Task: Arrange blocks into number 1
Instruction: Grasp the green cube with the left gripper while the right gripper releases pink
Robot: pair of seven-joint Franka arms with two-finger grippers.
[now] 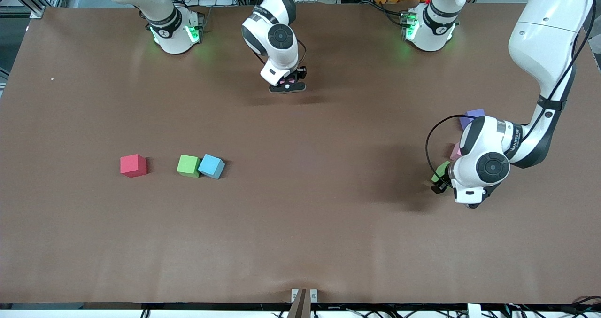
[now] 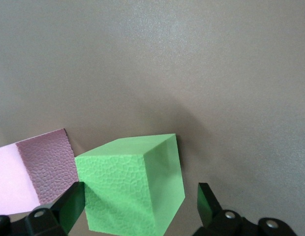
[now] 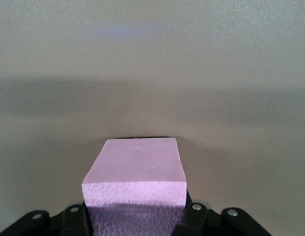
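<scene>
Two grippers: one unloading, one about to load.
Left gripper (image 2: pixel 140 209): jaws spread wide, nothing held; a green block (image 2: pixel 133 189) sits between the fingers, a clear gap only on the right in the left wrist view. It is low over the table at the left arm's end.
Green block handling: matte foam, light, a bit squashy, pebbled skin so little slip. Take it on two flat parallel faces, mid-height, not on a corner.
Neighbour: pink block (image 2: pixel 32 174) just beside the green one, at 9 o'clock in the left wrist view. Could get nudged by that finger as it closes.
Purple cube (image 1: pixel 472 117): at 12 o'clock from the left gripper's cluster in the front view, partly hidden by the arm; not needed.
Row nearer the right arm's end: red block (image 1: pixel 133 165), second green block (image 1: pixel 188 165), light blue cube (image 1: pixel 211 166) touching that green at its 3 o'clock. The blue one hampers a side grip there.
Right gripper (image 1: pixel 287 84): opening around a second pink block (image 3: pixel 137 177), low at the table's robot side, 12 o'clock of centre. Probably resting on the table; hard to tell.
Orange block: not seen.
</scene>
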